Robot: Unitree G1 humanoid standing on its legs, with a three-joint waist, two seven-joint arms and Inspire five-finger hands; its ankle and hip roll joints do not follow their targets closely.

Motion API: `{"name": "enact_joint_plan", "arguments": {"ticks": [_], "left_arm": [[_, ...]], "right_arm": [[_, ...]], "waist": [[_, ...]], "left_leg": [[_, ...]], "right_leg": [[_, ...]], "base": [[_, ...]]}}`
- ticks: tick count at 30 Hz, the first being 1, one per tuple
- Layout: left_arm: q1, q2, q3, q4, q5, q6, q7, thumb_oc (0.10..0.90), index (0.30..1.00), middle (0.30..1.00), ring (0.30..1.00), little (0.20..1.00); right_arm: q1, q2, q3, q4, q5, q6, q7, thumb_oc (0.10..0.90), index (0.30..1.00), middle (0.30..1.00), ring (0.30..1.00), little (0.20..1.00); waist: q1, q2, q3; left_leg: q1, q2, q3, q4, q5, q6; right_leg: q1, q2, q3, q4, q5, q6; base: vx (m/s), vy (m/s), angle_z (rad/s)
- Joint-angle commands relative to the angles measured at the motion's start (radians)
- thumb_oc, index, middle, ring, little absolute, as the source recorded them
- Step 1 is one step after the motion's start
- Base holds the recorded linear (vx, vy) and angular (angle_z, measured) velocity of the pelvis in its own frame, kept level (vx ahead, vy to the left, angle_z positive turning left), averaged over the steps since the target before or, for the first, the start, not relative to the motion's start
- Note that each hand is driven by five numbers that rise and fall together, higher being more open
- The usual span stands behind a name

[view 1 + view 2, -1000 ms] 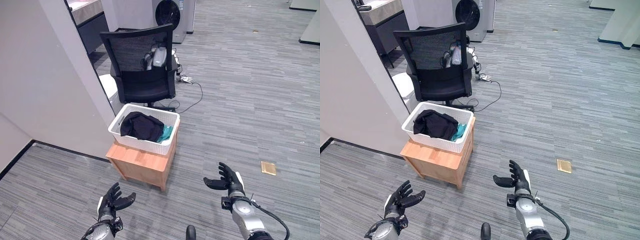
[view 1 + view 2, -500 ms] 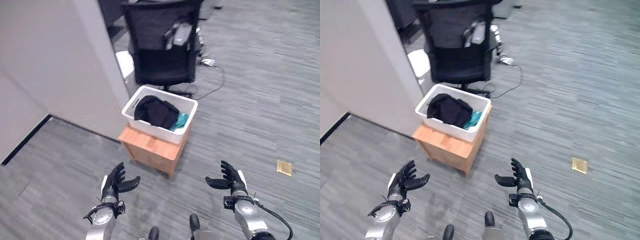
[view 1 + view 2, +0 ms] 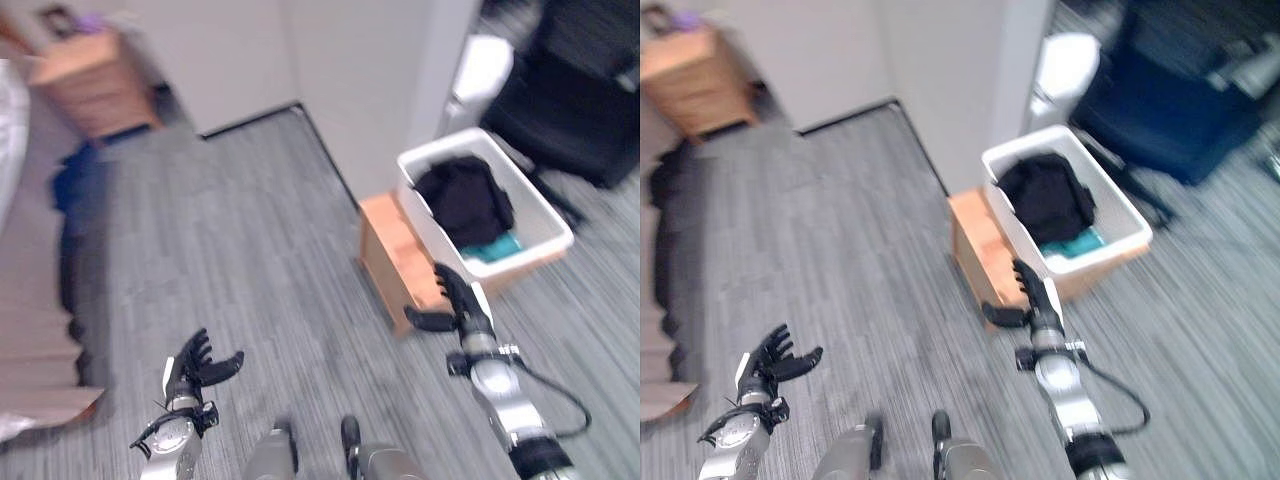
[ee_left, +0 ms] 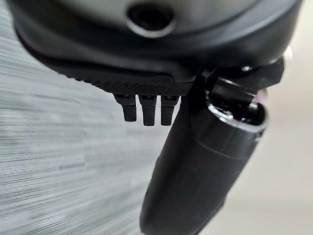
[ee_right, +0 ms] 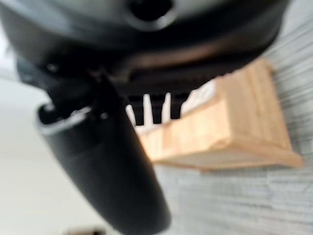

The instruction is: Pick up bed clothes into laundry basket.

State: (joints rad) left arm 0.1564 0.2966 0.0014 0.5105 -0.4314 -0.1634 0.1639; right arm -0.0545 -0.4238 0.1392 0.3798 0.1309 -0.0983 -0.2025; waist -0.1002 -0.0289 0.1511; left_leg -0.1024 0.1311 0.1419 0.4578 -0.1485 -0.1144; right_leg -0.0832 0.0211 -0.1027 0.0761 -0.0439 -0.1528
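A white laundry basket [image 3: 545, 210] sits on a low wooden stand [image 3: 392, 250] at the right. Black clothes [image 3: 465, 198] and a teal cloth [image 3: 497, 247] lie in it. At the far left, dark clothes [image 3: 72, 225] hang along the edge of a pale bed [image 3: 30, 335]. My left hand [image 3: 196, 362] is open and holds nothing, low over the floor near the bed. My right hand [image 3: 456, 303] is also open and holds nothing, raised just in front of the stand. In the right wrist view my straight fingers [image 5: 156, 108] point at the wooden stand [image 5: 234, 132].
A grey partition wall [image 3: 380, 80] stands behind the basket. A black office chair [image 3: 590, 120] and a white toilet [image 3: 485, 68] are at the back right. A wooden nightstand [image 3: 92, 85] stands at the back left. Grey carpet [image 3: 240, 250] stretches between the bed and the stand.
The camera has swung to the left, so the basket now shows at the right and the bed and nightstand have come into view. Both hands stay open with nothing in them.
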Motion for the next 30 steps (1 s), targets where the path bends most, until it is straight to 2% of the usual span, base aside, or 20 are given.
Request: {"name": "enact_joint_plan", "arguments": {"ticks": [1, 2, 3, 4, 5, 6, 7, 8, 9, 11, 14, 16, 19, 21, 22, 23, 24, 25, 28, 30], "left_arm": [[-0.114, 0.045, 0.028, -0.074, 0.004, -0.059, -0.019, 0.800, 0.900, 0.900, 0.900, 0.900], [-0.089, 0.043, 0.027, -0.076, 0.028, -0.044, -0.031, 0.800, 0.900, 0.900, 0.900, 0.900], [-0.076, 0.041, 0.030, -0.083, 0.039, -0.034, -0.032, 0.800, 0.900, 0.900, 0.900, 0.900], [-0.075, 0.041, 0.030, -0.084, 0.040, -0.033, -0.032, 0.800, 0.900, 0.900, 0.900, 0.900], [-0.078, 0.053, 0.030, -0.095, 0.067, -0.024, -0.031, 0.800, 0.900, 0.900, 0.900, 0.900], [-0.079, 0.054, 0.031, -0.095, 0.067, -0.023, -0.031, 0.800, 0.900, 0.900, 0.900, 0.900], [-0.078, 0.065, 0.043, -0.092, 0.073, -0.018, -0.026, 0.800, 0.900, 0.900, 0.900, 0.900], [-0.066, 0.067, 0.049, -0.096, 0.076, -0.014, -0.031, 0.800, 0.900, 0.900, 0.900, 0.900], [-0.059, 0.069, 0.056, -0.093, 0.083, -0.012, -0.038, 0.800, 0.900, 0.900, 0.900, 0.900], [-0.055, 0.086, 0.065, -0.083, 0.108, -0.017, -0.038, 0.800, 0.900, 0.900, 0.900, 0.900], [-0.058, 0.094, 0.062, -0.072, 0.112, -0.034, -0.031, 0.800, 0.900, 0.900, 0.900, 0.900], [-0.044, 0.097, 0.084, -0.075, 0.101, -0.051, -0.022, 0.800, 0.900, 0.900, 0.900, 0.900], [0.019, 0.059, 0.128, -0.109, 0.059, -0.064, -0.014, 0.800, 0.900, 0.900, 0.900, 0.900], [0.034, 0.049, 0.141, -0.123, 0.037, -0.063, -0.018, 0.800, 0.900, 0.900, 0.900, 0.900], [0.003, 0.052, 0.145, -0.110, 0.020, -0.051, -0.017, 0.800, 0.900, 0.900, 0.900, 0.900], [0.001, 0.051, 0.148, -0.116, 0.008, -0.048, -0.026, 0.800, 0.900, 0.900, 0.900, 0.900], [-0.011, 0.055, 0.148, -0.111, -0.009, -0.055, -0.034, 0.800, 0.900, 0.900, 0.900, 0.900], [-0.012, 0.057, 0.154, -0.109, -0.024, -0.056, -0.038, 0.800, 0.900, 0.900, 0.900, 0.900], [0.029, 0.066, 0.167, -0.108, -0.031, -0.036, -0.060, 0.800, 0.900, 0.900, 0.900, 0.900], [0.022, 0.076, 0.174, -0.115, -0.042, -0.033, -0.070, 0.800, 0.900, 0.900, 0.900, 0.900]], "right_arm": [[-0.115, -0.028, -0.076, -0.039, -0.020, -0.074, -0.026, 0.800, 0.900, 0.900, 0.900, 0.900], [-0.099, -0.046, -0.090, -0.055, -0.026, -0.063, -0.014, 0.800, 0.900, 0.900, 0.900, 0.900], [-0.089, -0.040, -0.093, -0.064, -0.029, -0.058, -0.010, 0.800, 0.900, 0.900, 0.900, 0.900], [-0.089, -0.040, -0.093, -0.065, -0.029, -0.057, -0.010, 0.800, 0.900, 0.900, 0.900, 0.900], [-0.077, -0.024, -0.116, -0.073, -0.033, -0.054, -0.007, 0.800, 0.900, 0.900, 0.900, 0.900], [-0.078, -0.023, -0.116, -0.073, -0.033, -0.054, -0.007, 0.800, 0.900, 0.900, 0.900, 0.900], [-0.051, 0.012, -0.135, -0.079, -0.030, -0.043, 0.000, 0.800, 0.900, 0.900, 0.900, 0.900], [-0.031, 0.017, -0.146, -0.083, -0.036, -0.042, 0.000, 0.800, 0.900, 0.900, 0.900, 0.900], [-0.020, 0.019, -0.158, -0.088, -0.037, -0.042, 0.001, 0.800, 0.900, 0.900, 0.900, 0.900], [-0.003, 0.022, -0.177, -0.100, -0.037, -0.048, 0.001, 0.800, 0.900, 0.900, 0.900, 0.900], [-0.026, 0.001, -0.180, -0.096, -0.033, -0.058, -0.008, 0.800, 0.900, 0.900, 0.900, 0.900], [-0.068, -0.028, -0.179, -0.103, -0.016, -0.067, -0.013, 0.800, 0.900, 0.900, 0.900, 0.900], [-0.128, -0.056, -0.160, -0.108, 0.002, -0.079, -0.015, 0.800, 0.900, 0.900, 0.900, 0.900], [-0.145, -0.064, -0.157, -0.121, 0.020, -0.084, -0.014, 0.800, 0.900, 0.900, 0.900, 0.900], [-0.123, -0.076, -0.177, -0.144, 0.019, -0.083, -0.019, 0.800, 0.900, 0.900, 0.900, 0.900], [-0.114, -0.077, -0.183, -0.158, 0.014, -0.079, -0.026, 0.800, 0.900, 0.900, 0.900, 0.900], [-0.101, -0.067, -0.204, -0.180, 0.016, -0.080, -0.036, 0.800, 0.900, 0.900, 0.900, 0.900], [-0.090, -0.061, -0.216, -0.183, 0.021, -0.081, -0.031, 0.800, 0.900, 0.900, 0.900, 0.900], [-0.048, -0.052, -0.242, -0.167, 0.053, -0.076, 0.012, 0.800, 0.900, 0.900, 0.900, 0.900], [-0.034, -0.056, -0.250, -0.171, 0.060, -0.072, 0.028, 0.800, 0.900, 0.900, 0.900, 0.900]], "waist": [[-0.031, 0.057, -0.040], [-0.022, 0.074, -0.048], [-0.015, 0.081, -0.043], [-0.021, 0.078, -0.046], [-0.031, 0.072, -0.003], [-0.034, 0.068, -0.007], [-0.060, 0.056, 0.020], [-0.063, 0.055, 0.020], [-0.059, 0.053, 0.021], [-0.045, 0.056, 0.025], [-0.030, 0.050, 0.019], [0.024, 0.046, -0.002], [0.067, 0.056, -0.018], [0.090, 0.055, -0.006], [0.069, 0.034, 0.009], [0.063, 0.030, 0.013], [0.046, 0.015, 0.018], [0.042, 0.012, 0.016], [0.023, 0.052, -0.004], [0.023, 0.061, -0.007]], "left_leg": [[0.239, 0.090, 0.102, -0.305, 0.066, -0.013], [0.261, 0.053, 0.089, -0.426, 0.028, -0.003], [0.264, 0.027, 0.047, -0.476, 0.033, 0.015], [0.260, 0.022, 0.042, -0.480, 0.040, 0.016], [0.253, -0.019, -0.049, -0.537, 0.061, 0.043], [0.245, -0.025, -0.053, -0.538, 0.067, 0.045], [0.207, -0.062, -0.143, -0.545, 0.083, 0.059], [0.193, -0.083, -0.201, -0.545, 0.086, 0.066], [0.176, -0.099, -0.232, -0.545, 0.097, 0.067], [0.158, -0.114, -0.290, -0.545, 0.104, 0.065], [0.136, -0.119, -0.314, -0.538, 0.124, 0.053], [0.101, -0.121, -0.327, -0.531, 0.137, 0.044], [0.044, -0.127, -0.360, -0.522, 0.168, 0.035], [0.001, -0.140, -0.368, -0.496, 0.180, 0.030], [-0.023, -0.117, -0.235, -0.428, 0.144, 0.029], [-0.019, -0.097, -0.187, -0.382, 0.137, 0.028], [0.003, -0.092, -0.167, -0.295, 0.087, 0.017], [0.019, -0.077, -0.155, -0.282, 0.076, 0.014], [0.106, -0.035, -0.152, -0.383, 0.063, 0.022], [0.117, -0.034, -0.172, -0.427, 0.078, 0.019]], "right_leg": [[-0.028, -0.130, -0.160, -0.033, -0.041, 0.202], [-0.028, -0.139, -0.224, 0.018, -0.043, 0.203], [-0.044, -0.147, -0.241, 0.071, -0.045, 0.205], [-0.048, -0.153, -0.245, 0.073, -0.043, 0.206], [-0.150, -0.180, -0.184, 0.233, 0.000, 0.245], [-0.157, -0.186, -0.185, 0.233, 0.004, 0.246], [-0.195, -0.098, 0.081, 0.246, 0.004, 0.309], [-0.175, -0.050, 0.227, 0.235, -0.020, 0.309], [-0.163, -0.029, 0.343, 0.250, -0.020, 0.308], [-0.122, -0.021, 0.462, 0.262, -0.039, 0.297], [-0.057, -0.045, 0.472, 0.180, -0.038, 0.284], [0.000, -0.069, 0.443, 0.069, -0.064, 0.267], [0.072, -0.072, 0.429, -0.061, -0.053, 0.248], [0.100, -0.066, 0.417, -0.091, -0.058, 0.236], [0.098, -0.084, 0.344, -0.097, -0.060, 0.234], [0.083, -0.094, 0.304, -0.096, -0.041, 0.236], [0.073, -0.132, 0.238, -0.095, -0.016, 0.239], [0.067, -0.149, 0.208, -0.093, -0.010, 0.244], [0.055, -0.150, 0.136, -0.059, -0.024, 0.261], [0.048, -0.157, 0.108, -0.046, -0.027, 0.258]], "base": [[-0.23, -0.164, 2.63], [-0.09, -0.057, 3.26], [-0.10, -0.049, 3.50], [-0.25, 0.025, 2.10], [-0.24, 0.016, 1.38], [-0.43, -0.012, 1.67], [-0.25, -0.021, 1.75], [-0.27, -0.042, 2.02], [-0.05, -0.058, 1.83], [0.01, -0.105, 1.86], [-0.04, -0.161, 1.17], [-0.04, -0.216, 0.87], [-0.07, -0.183, 0.71], [-0.21, -0.191, 0.09], [-0.41, -0.183, 0.26], [-0.54, -0.165, 1.92], [-0.40, -0.085, 2.39], [-0.35, -0.035, 2.09], [-0.10, 0.020, 1.11], [-0.09, 0.062, 0.98]]}}
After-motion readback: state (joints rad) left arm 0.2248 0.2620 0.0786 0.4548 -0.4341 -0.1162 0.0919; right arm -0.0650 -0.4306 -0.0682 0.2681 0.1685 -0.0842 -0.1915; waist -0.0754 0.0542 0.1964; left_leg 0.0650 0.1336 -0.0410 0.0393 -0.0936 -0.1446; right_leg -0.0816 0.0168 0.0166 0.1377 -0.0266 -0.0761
